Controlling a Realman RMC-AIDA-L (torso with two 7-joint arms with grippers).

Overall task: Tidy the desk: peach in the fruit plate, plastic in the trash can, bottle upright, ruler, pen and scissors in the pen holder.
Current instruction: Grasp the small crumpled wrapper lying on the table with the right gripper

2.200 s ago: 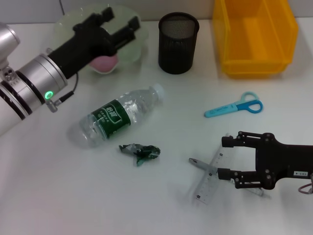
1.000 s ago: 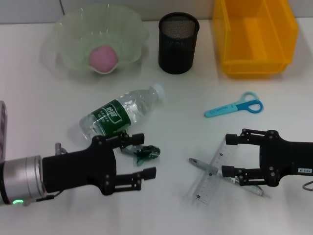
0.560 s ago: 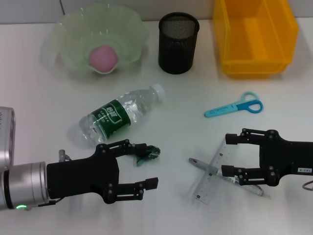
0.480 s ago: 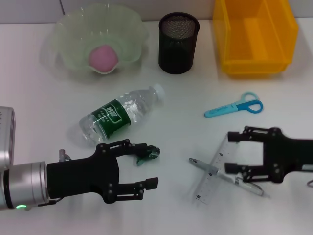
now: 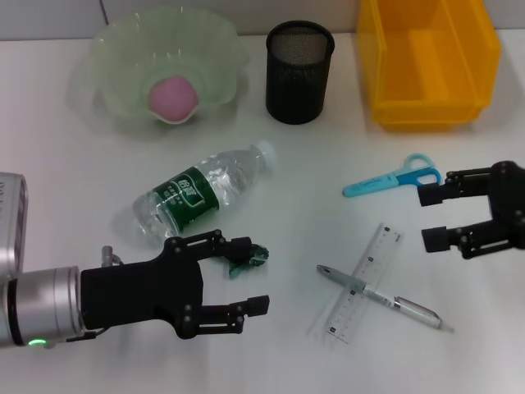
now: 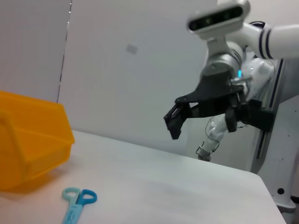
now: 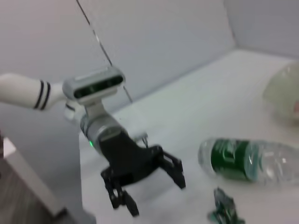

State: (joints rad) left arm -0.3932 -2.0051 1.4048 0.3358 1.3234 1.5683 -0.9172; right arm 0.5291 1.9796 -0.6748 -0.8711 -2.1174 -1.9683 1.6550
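Fingers of the left gripper [image 5: 246, 275] are spread, empty, only one of them above the crumpled plastic [image 5: 239, 255] lying on the bench beside the fallen bottle [image 5: 198, 195]. Best to lower squarely before pinching (the scrap is flimsy). The right gripper [image 5: 433, 219] hangs released near the scissors [image 5: 392, 180].

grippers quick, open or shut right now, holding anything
Left gripper: open, empty, beside the crumpled green plastic.
Right gripper: open, empty, above the table near the scissors.
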